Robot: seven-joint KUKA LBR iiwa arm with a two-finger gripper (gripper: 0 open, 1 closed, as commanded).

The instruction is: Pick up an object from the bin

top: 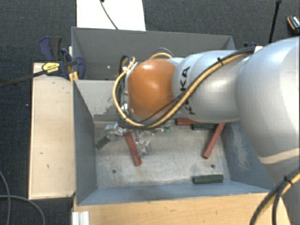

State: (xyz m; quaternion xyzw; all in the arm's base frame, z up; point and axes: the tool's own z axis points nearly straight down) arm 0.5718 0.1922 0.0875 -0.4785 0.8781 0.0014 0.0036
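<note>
Reddish-brown stick lies left of centre on the bin floor, slanting toward the front wall. It is likely light, stiff, maybe a bit slick, and best pinched across its narrow width mid-length. Jaws sit by its upper end under the orange wrist cover; released or clenched, touching or not, cannot tell.

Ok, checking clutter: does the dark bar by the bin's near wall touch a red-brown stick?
No, the dark bar lies alone on bare bin floor.
</note>
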